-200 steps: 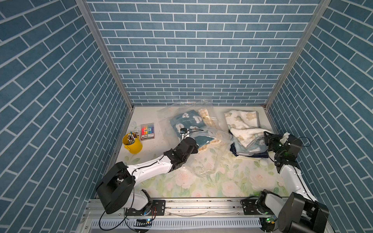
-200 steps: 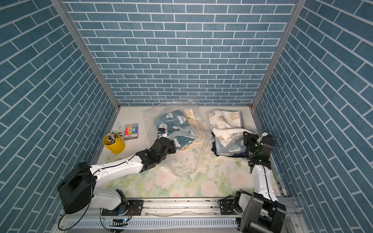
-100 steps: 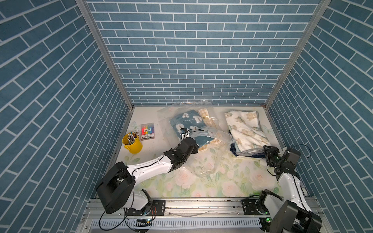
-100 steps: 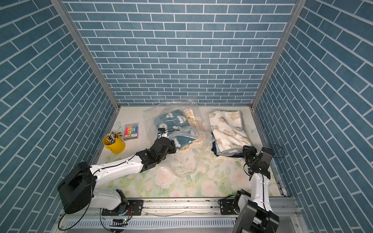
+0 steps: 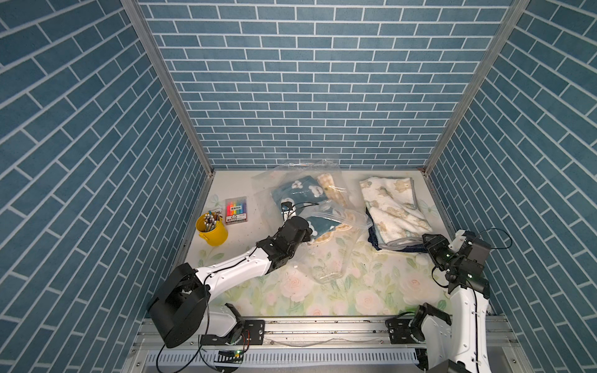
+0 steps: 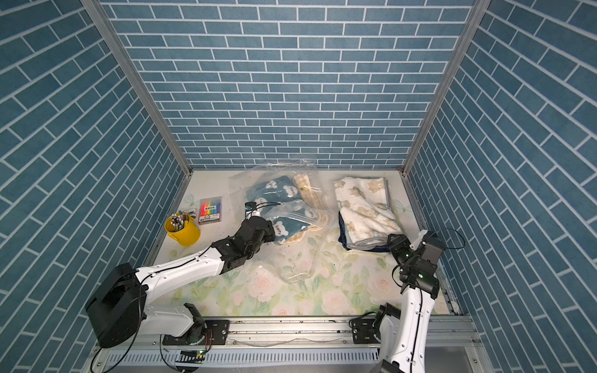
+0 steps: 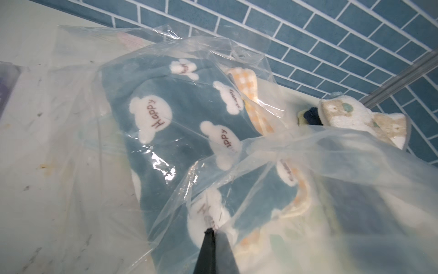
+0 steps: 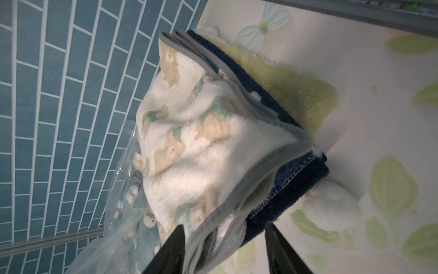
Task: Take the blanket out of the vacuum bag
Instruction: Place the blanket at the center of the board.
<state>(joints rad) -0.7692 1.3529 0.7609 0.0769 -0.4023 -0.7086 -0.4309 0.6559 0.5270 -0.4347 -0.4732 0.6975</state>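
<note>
The vacuum bag [image 5: 324, 179] [image 6: 300, 172] is crinkly clear plastic lying at the back middle of the table. Inside it is a blue blanket [image 5: 298, 193] [image 6: 274, 190] [image 7: 166, 132] with white "Happy" bear shapes. My left gripper [image 5: 307, 233] [image 6: 270, 235] [image 7: 212, 231] is shut on the bag's film at its near edge. A white bear-print blanket [image 5: 391, 210] [image 6: 361, 206] [image 8: 201, 142] lies outside the bag at the right, on a navy one [image 8: 272, 106]. My right gripper [image 5: 428, 241] [image 6: 395, 241] [image 8: 224, 225] is open, its jaws on either side of that stack's near corner.
A yellow cup of pens [image 5: 211, 229] and a pack of coloured markers [image 5: 236, 210] sit at the left. Tiled walls close in the back and both sides. Loose clear plastic [image 5: 326, 274] from the bag trails over the floral tablecloth in the middle.
My right gripper has opened and let go of the white blanket, which has dropped flat onto the stack. The right arm has drawn back toward the front. The left arm has moved slightly left and toward the front.
</note>
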